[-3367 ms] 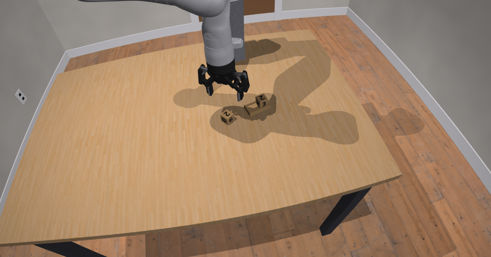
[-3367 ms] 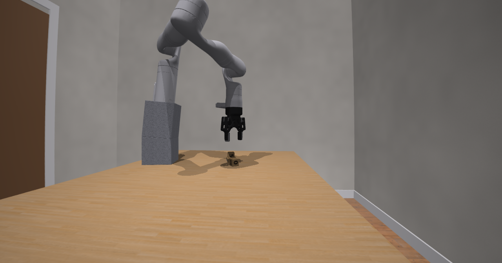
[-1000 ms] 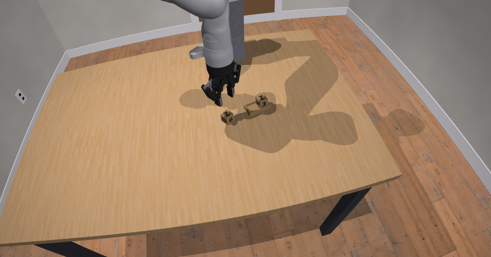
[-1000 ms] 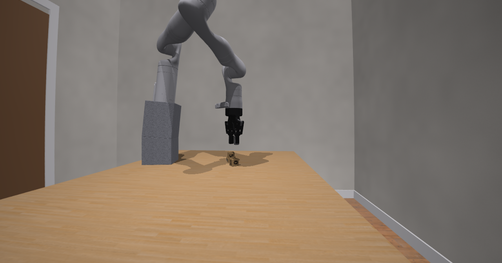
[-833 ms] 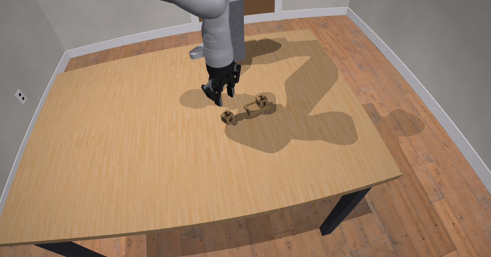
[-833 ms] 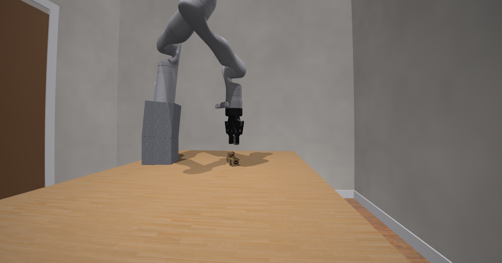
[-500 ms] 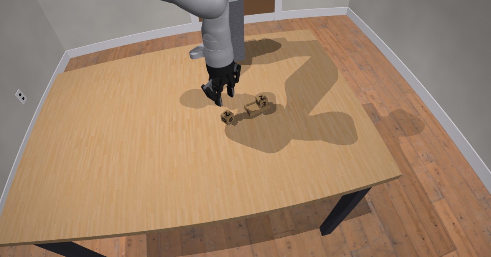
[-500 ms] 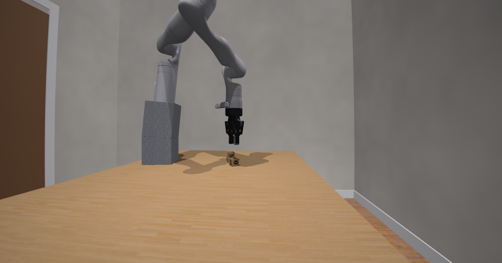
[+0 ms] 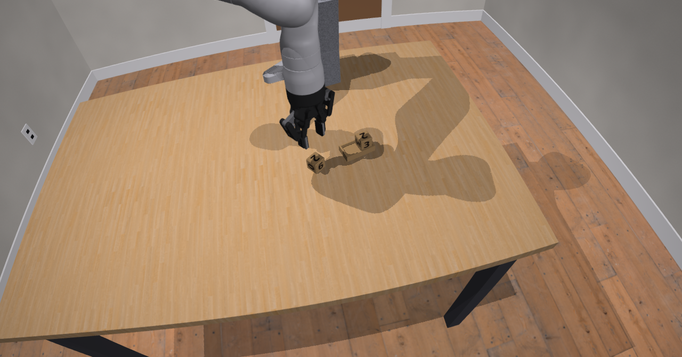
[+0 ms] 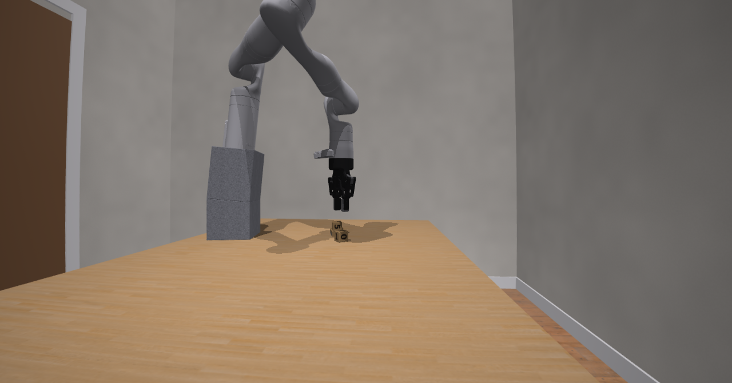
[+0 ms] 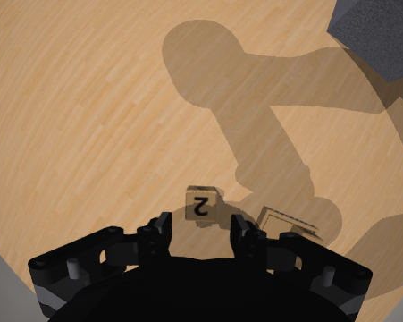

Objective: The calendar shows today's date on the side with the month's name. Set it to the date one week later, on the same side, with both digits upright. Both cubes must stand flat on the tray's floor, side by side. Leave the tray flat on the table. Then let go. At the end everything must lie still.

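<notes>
A small wooden tray (image 9: 354, 151) lies flat on the table near its middle. One number cube (image 9: 363, 139) stands in the tray's right end, with 2 on top and 3 on its near face. The other cube (image 9: 315, 162) lies on the table left of the tray, apart from it, with 2 on top. In the wrist view this loose cube (image 11: 201, 204) sits just ahead of my fingers, and the tray (image 11: 281, 224) is to its right. My gripper (image 9: 312, 137) (image 11: 201, 225) hangs above the loose cube, fingers half open and empty. The side view shows the gap between the gripper (image 10: 341, 206) and the cubes (image 10: 341, 233).
The arm's grey pedestal (image 9: 329, 40) stands at the table's far edge, behind the tray. The table's right edge is some way beyond the tray.
</notes>
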Controlling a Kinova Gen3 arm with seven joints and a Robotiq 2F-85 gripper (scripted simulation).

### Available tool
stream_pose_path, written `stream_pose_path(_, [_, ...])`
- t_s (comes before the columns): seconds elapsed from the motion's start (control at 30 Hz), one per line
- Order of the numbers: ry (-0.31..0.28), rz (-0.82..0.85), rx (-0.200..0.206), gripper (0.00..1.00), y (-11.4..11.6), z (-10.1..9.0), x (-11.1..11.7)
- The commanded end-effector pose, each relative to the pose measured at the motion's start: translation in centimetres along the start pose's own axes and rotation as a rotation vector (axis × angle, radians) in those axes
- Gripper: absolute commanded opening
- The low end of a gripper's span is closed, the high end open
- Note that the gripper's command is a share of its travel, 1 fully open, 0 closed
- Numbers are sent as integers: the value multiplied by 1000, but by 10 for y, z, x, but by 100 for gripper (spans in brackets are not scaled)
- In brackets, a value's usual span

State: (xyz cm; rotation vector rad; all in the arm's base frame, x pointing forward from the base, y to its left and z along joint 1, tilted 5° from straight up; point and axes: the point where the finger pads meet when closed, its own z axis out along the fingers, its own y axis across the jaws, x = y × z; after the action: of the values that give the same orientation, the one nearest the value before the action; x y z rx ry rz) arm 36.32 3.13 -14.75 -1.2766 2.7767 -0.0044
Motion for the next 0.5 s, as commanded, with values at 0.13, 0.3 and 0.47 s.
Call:
stream_pose_path(0.13, [0, 0, -1, 48, 0, 3, 0])
stream_pose_path(0.3, [0, 0, -1, 48, 0, 9, 0])
stream_pose_path(0.47, [0, 0, -1, 48, 0, 16, 0])
